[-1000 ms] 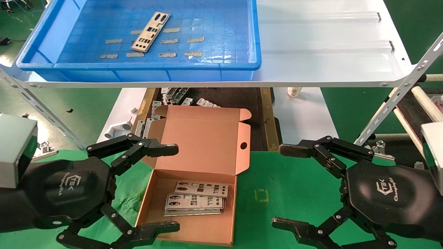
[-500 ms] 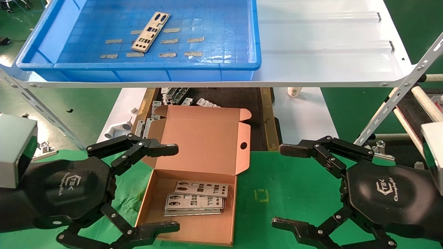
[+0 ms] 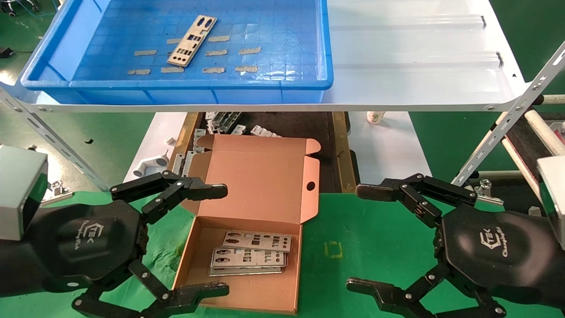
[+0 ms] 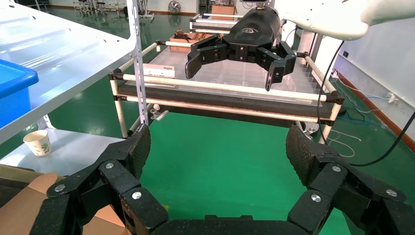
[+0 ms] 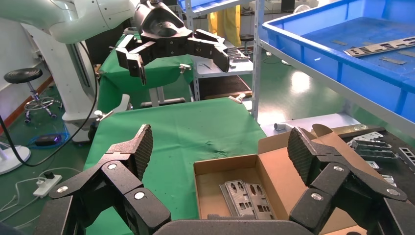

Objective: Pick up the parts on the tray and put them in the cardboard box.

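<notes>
staying put: left gripper (image 3: 220, 238), right gripper (image 3: 359, 238), parts (image 3: 251, 256).

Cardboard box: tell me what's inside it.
The cardboard box holds a small overlapping stack of punched metal parts; at least three show. Anything beneath the stack is covered. One part remains on the blue tray.

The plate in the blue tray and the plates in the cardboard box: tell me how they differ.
The plate in the blue tray lies alone; the plates in the cardboard box are stacked and overlapping. The tray plate lies diagonal on the gridded floor; the boxed ones lie roughly parallel to the box's near wall. Both are thin, punched metal rectangles. Both grippers hang open over the green mat.
</notes>
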